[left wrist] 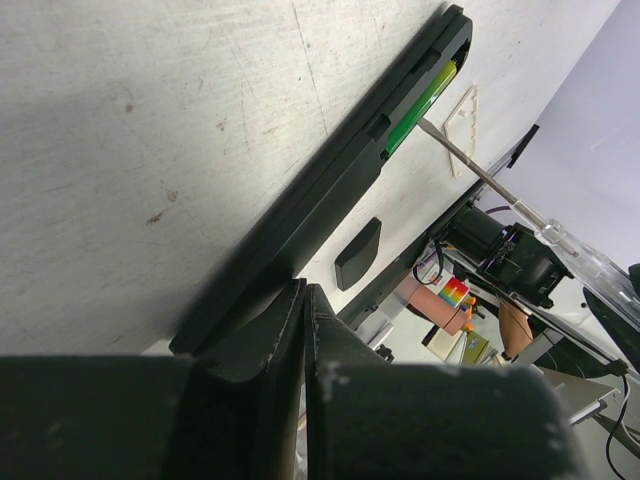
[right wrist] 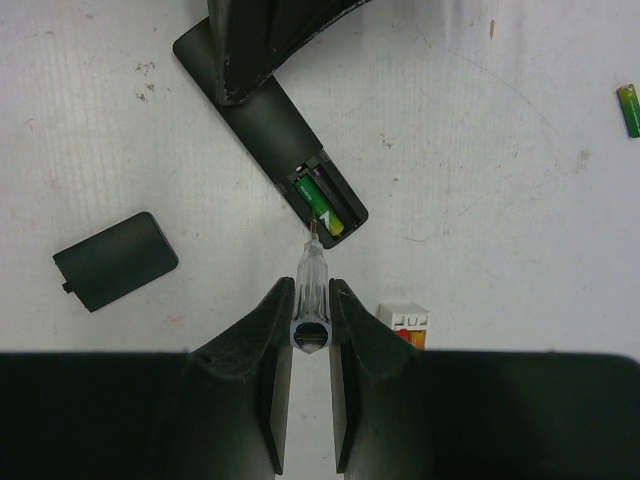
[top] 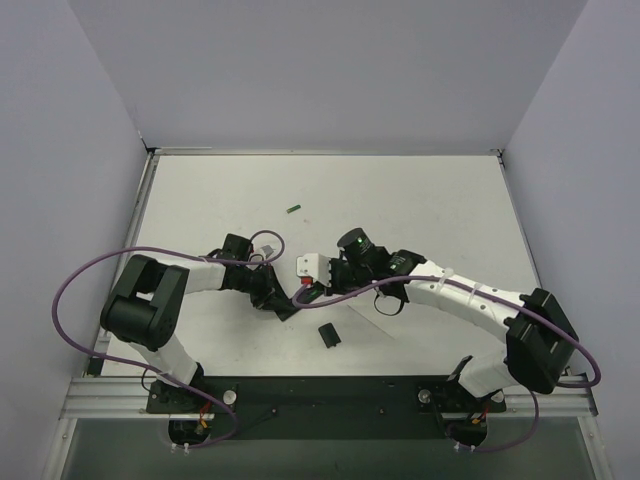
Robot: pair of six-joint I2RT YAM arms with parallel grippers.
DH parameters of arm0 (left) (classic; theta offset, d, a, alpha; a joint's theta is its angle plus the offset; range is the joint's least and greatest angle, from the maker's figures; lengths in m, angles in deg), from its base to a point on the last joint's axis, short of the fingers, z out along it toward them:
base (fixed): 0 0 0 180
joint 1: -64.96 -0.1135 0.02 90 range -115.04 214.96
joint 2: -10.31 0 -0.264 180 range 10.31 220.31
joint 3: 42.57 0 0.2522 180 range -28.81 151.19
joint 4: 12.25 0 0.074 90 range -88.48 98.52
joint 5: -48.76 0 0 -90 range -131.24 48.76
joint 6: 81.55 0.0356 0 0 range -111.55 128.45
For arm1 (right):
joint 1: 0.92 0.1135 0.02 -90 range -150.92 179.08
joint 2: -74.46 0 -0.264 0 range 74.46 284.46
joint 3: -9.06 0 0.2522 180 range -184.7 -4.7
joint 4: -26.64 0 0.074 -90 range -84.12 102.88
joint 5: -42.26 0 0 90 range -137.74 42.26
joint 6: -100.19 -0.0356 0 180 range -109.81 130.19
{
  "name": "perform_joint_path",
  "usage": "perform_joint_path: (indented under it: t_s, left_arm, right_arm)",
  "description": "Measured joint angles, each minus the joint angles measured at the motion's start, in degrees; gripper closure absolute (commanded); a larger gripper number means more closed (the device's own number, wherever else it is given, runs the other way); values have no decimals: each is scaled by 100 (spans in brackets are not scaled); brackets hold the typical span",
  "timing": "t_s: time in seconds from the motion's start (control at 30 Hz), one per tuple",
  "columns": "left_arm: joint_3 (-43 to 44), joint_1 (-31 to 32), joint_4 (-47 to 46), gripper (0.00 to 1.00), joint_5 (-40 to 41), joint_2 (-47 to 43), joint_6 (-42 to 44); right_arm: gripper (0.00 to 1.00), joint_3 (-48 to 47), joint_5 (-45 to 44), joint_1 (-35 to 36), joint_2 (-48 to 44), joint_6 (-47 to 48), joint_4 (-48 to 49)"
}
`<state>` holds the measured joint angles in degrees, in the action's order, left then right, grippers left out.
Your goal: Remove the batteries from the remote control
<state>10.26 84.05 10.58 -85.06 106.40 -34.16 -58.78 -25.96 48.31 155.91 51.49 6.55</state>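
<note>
The black remote control (right wrist: pixel 262 122) lies flat with its slot open at the near end. One green battery (right wrist: pixel 322 198) sits in the slot, and the space beside it is bare. A second green battery (right wrist: pixel 629 108) lies loose on the table; it also shows in the top view (top: pixel 294 209). My right gripper (right wrist: pixel 310 286) is shut on a clear-handled screwdriver (right wrist: pixel 308 275), whose tip touches the slot's edge by the battery. My left gripper (left wrist: pixel 303 292) is shut, its tips pressed on the remote's (left wrist: pixel 330 190) far end. The battery (left wrist: pixel 422 104) shows there too.
The small black cover piece (right wrist: pixel 115 260) lies in front of the screwdriver; it also shows in the top view (top: pixel 329 335). A white box (right wrist: pixel 405 322) with red and yellow marks lies left of my right fingers. Grey walls stand around the table (top: pixel 420 200).
</note>
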Motion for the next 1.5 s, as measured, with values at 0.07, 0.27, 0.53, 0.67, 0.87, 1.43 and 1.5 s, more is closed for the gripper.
perform_joint_path:
  t_s: [0.07, 0.27, 0.53, 0.67, 0.87, 1.43, 1.5]
  left_arm:
    - [9, 0, 13, 87, 0, 7, 0]
    - [28, 0, 31, 87, -17, 37, -2]
    - [31, 0, 37, 87, -20, 37, -2]
    - [31, 2, 37, 87, -20, 37, -2]
    - [31, 2, 39, 87, -17, 37, -2]
    - [50, 4, 72, 87, -20, 52, -2]
    - [57, 4, 79, 87, -20, 57, -4]
  right_arm:
    - [100, -15, -2, 26, 28, 48, 4]
    - [100, -238, 59, 37, 262, 173, -9]
    - [100, -929, 420, -81, 835, 275, -356]
    - [100, -1161, 605, -205, 1019, 293, -575]
    - [100, -1198, 953, -496, 1106, 291, -619]
    - [100, 426, 739, -378, 94, 162, 879]
    - [100, 579, 612, -273, 2, 166, 1023]
